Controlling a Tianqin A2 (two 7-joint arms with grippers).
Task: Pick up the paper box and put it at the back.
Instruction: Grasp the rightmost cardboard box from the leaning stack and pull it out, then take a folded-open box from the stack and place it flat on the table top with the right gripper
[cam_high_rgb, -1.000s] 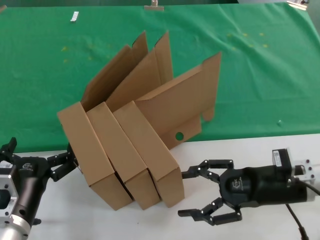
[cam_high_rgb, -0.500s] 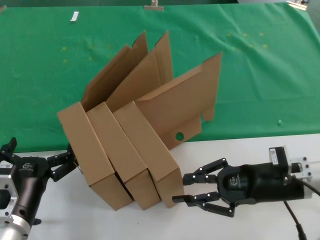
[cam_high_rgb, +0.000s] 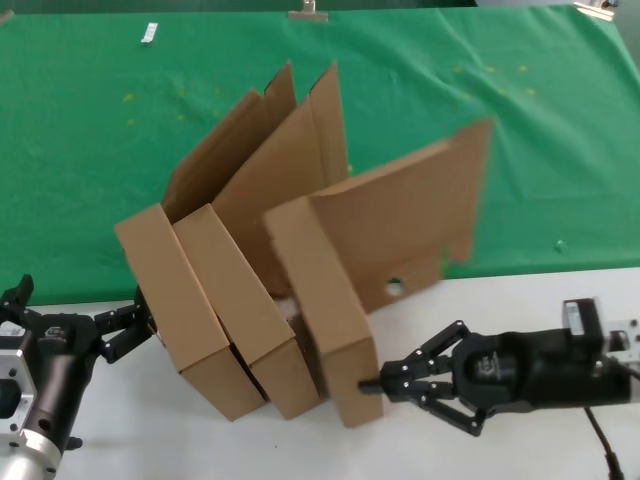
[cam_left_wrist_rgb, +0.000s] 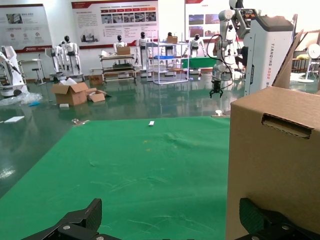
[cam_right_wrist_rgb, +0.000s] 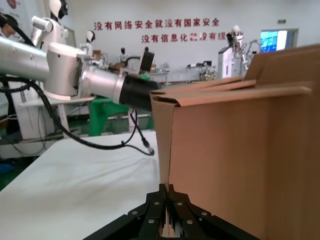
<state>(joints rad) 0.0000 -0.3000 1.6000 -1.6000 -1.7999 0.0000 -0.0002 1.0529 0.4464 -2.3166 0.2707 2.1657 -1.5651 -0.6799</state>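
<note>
The brown cardboard paper box (cam_high_rgb: 325, 300) tilts apart from two others, lid flap raised over the green cloth (cam_high_rgb: 540, 150).

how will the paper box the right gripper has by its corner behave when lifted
The paper box is probably light, being thin corrugated card. Pinched only at one lower corner by the right gripper, it may swing or twist. Its tall open lid flap will likely flop.

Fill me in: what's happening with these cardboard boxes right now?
The right claw has closed on the near lower corner of the rightmost paper box and has pulled it a little away from the other two boxes, which stand leaning together. The box straddles the edge between the white tabletop and the green felt cloth; it has not yet been carried to the back. The left claw waits open beside the leftmost box, not gripping it.
</note>
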